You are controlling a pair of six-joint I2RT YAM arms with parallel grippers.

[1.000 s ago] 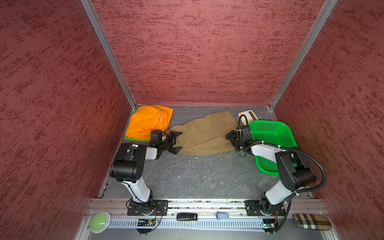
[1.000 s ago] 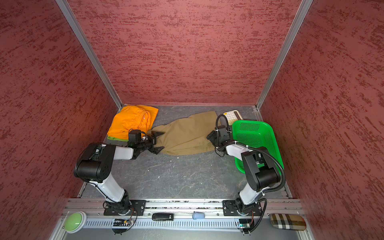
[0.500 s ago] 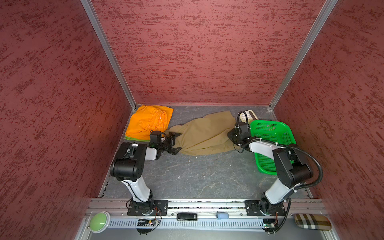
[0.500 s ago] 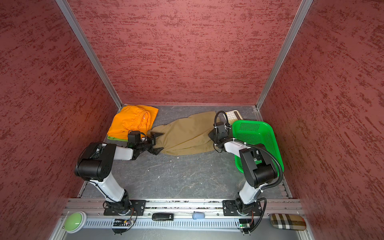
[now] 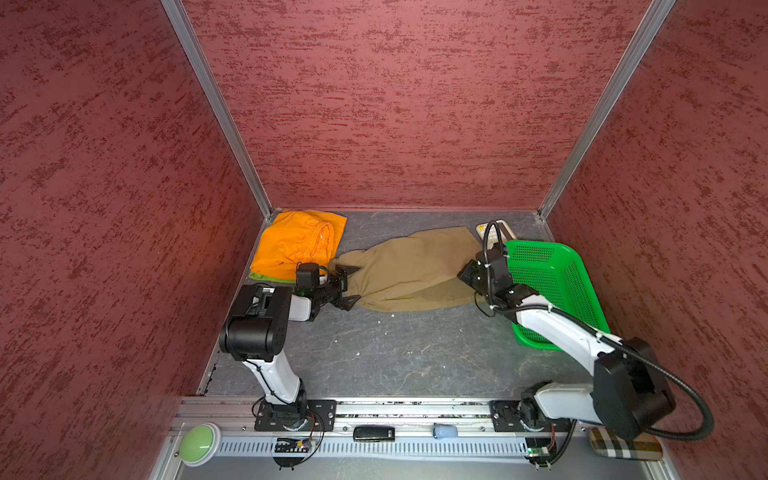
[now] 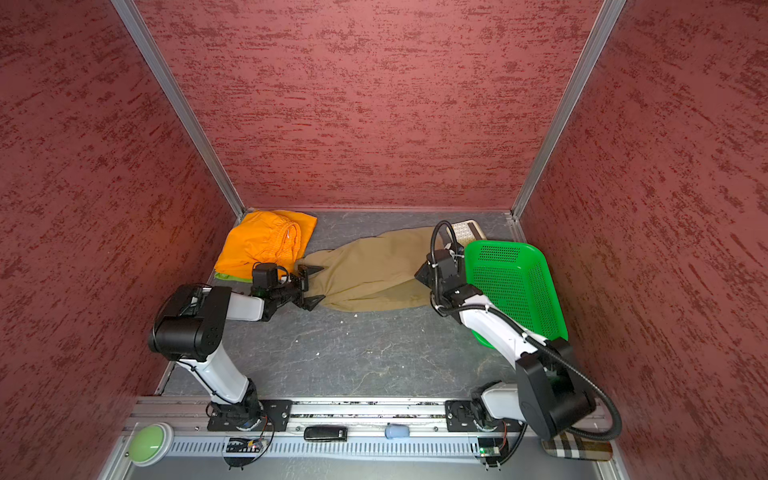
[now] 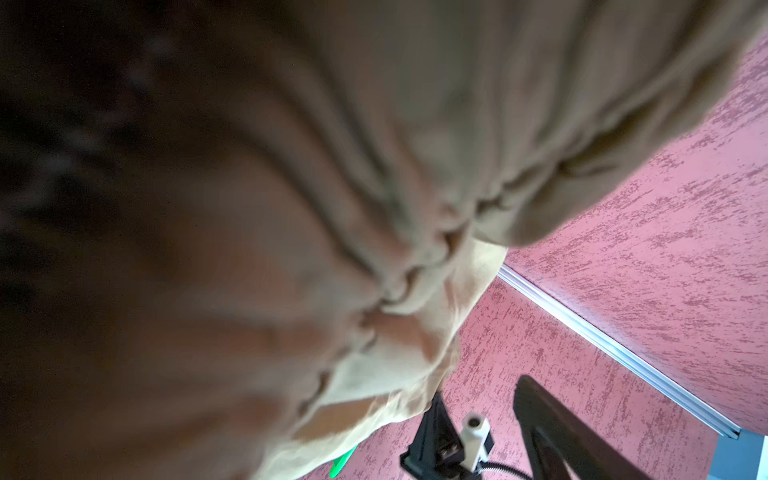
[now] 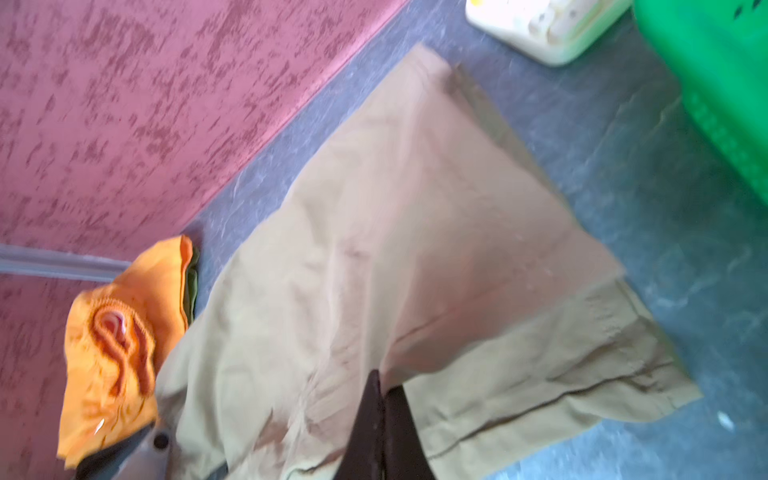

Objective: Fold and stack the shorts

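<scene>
The khaki shorts [image 5: 411, 270] [image 6: 370, 270] lie spread across the back of the floor. My right gripper [image 5: 466, 275] [image 8: 380, 386] is shut on their right edge, and a fold of fabric rises between its fingers. My left gripper [image 5: 350, 285] [image 6: 312, 285] is open at their left, gathered end, one finger on each side of the cloth. In the left wrist view khaki cloth [image 7: 374, 208] fills most of the picture. The orange shorts [image 5: 299, 243] [image 8: 116, 345] lie folded at the back left on the lime green shorts [image 5: 266, 276], of which only an edge shows.
A green perforated basket [image 5: 552, 282] [image 6: 515, 282] stands at the right, just behind my right arm. A white flat object [image 5: 492, 232] [image 8: 548, 25] lies in the back right corner. Red walls close in three sides.
My right gripper has shut on the right edge of the khaki shorts and risen with it. The left gripper has stayed open at the left end.
</scene>
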